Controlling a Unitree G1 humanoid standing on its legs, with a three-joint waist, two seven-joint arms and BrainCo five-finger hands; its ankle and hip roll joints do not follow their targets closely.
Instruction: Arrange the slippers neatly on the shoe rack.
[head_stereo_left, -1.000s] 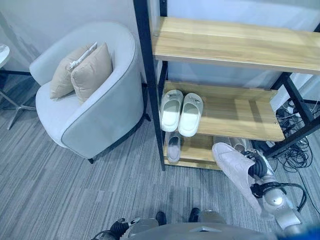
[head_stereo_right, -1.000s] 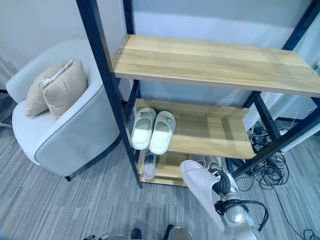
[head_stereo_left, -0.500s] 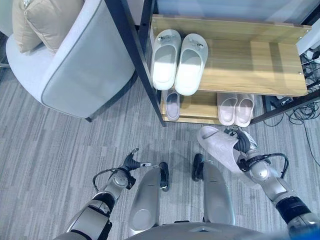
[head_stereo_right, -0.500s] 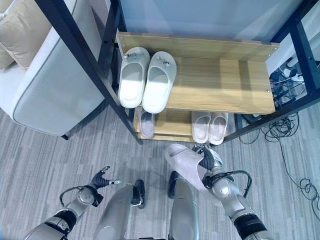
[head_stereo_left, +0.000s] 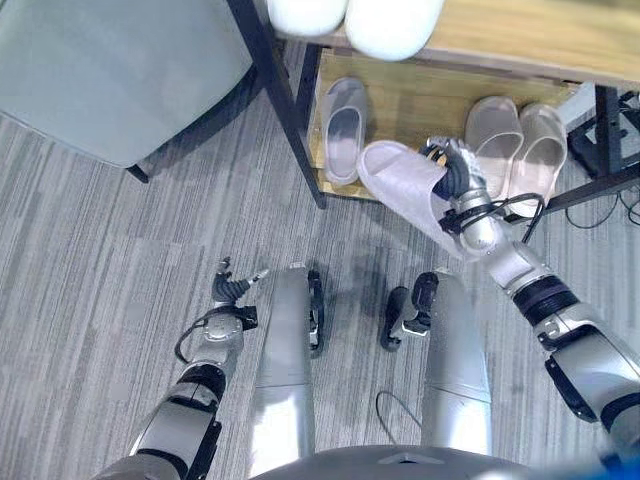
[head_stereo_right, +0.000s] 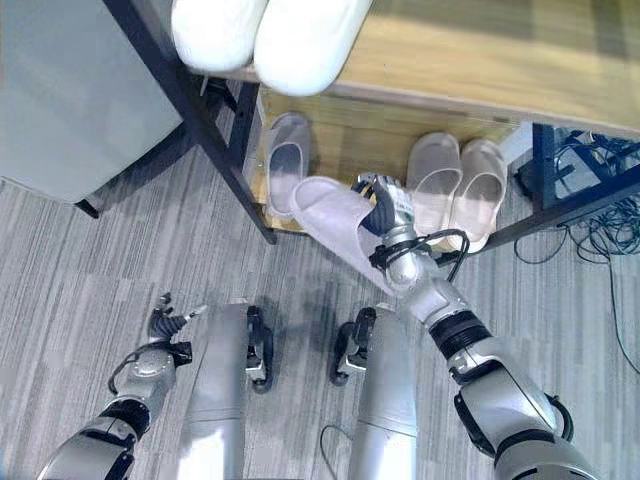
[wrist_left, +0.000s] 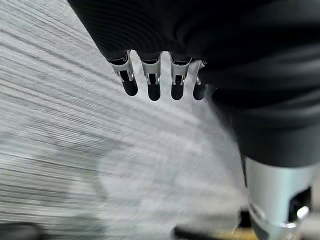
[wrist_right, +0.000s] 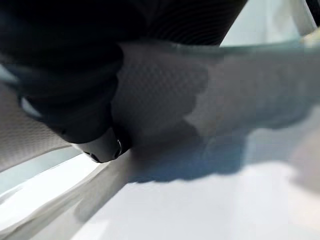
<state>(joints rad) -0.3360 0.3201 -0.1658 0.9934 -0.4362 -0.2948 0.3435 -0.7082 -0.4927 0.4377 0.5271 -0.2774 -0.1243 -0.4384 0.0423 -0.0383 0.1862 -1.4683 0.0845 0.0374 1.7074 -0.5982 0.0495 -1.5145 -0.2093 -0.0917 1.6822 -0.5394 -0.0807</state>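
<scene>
**Right hand brings the held slipper to the bottom shelf**

Change since half a second ago: the head camera has tilted further down, so the whole scene has shifted; that is not object motion. The real change is the right hand (head_stereo_left: 455, 180), which has carried the grey slipper (head_stereo_left: 405, 190) down to the front edge of the bottom shelf (head_stereo_left: 405, 105). Judgement: the placing step is close, release not yet done.

Near: the left hand (head_stereo_left: 228, 290) hangs low over the carpet (head_stereo_left: 100, 250), fingers (wrist_left: 152, 82) straight and relaxed, holding nothing.

Middle: right hand fingers are curled round the grey slipper's upper; the slipper is tilted, sole away from the camera, toe pointing at the lone slipper (head_stereo_left: 342, 130). Whether it touches the shelf I cannot tell.

Far, shoe rack (head_stereo_left: 275, 90) contents:
- Bottom shelf: lone grey slipper at the left end by the black post; a pale pair (head_stereo_left: 515, 140) at the right end, side by side. The gap between them looks open for the held slipper, beside its apparent mate.
- Middle shelf (head_stereo_left: 540, 30): a white pair (head_stereo_left: 350, 20), heels overhanging the front edge.
</scene>
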